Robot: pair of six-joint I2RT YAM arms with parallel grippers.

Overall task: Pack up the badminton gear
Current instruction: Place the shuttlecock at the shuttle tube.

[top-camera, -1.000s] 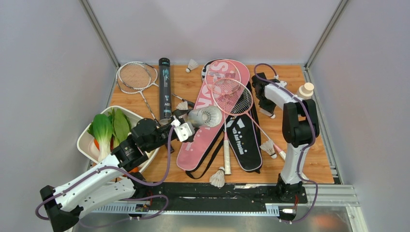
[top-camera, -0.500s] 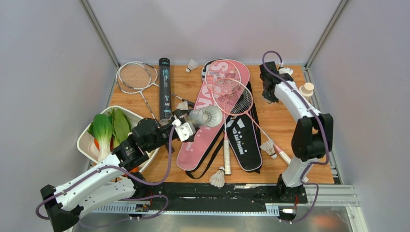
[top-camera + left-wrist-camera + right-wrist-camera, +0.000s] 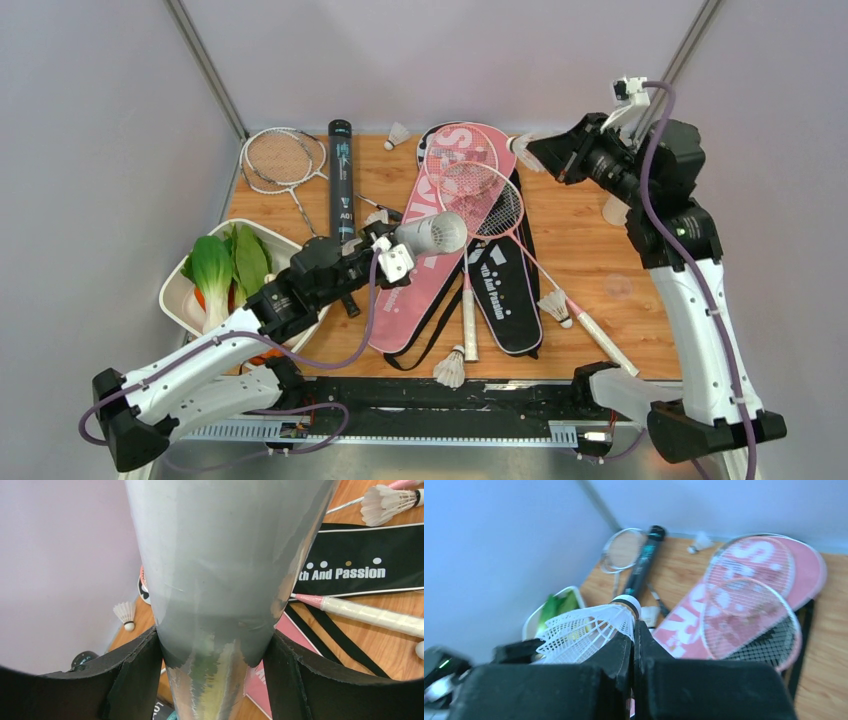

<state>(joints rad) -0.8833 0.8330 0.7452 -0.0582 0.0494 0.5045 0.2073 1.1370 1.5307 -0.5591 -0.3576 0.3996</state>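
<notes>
Near the desk's left edge, leafy greens (image 3: 215, 265) are held in a white tray (image 3: 165, 296). Just beyond, a silver tube (image 3: 225, 555) is clamped in the left gripper (image 3: 215, 677) over the pink bag (image 3: 420, 290), its contents not discernible. Above the far right corner, a white shuttlecock (image 3: 584, 630) is pinched in the closed right gripper (image 3: 634, 645)

The right pincer (image 3: 634, 630) pinches a white shuttlecock (image 3: 584, 629), pink bag (image 3: 810, 572) lying beyond.

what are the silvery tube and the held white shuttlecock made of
Silvery long tube: likely cardboard under glossy foil, judging by mirror-like reflections and faint scuffs. White shuttlecock: skirt looks like plastic mesh, with lattice holes, though blur leaves feathers possible.
</notes>
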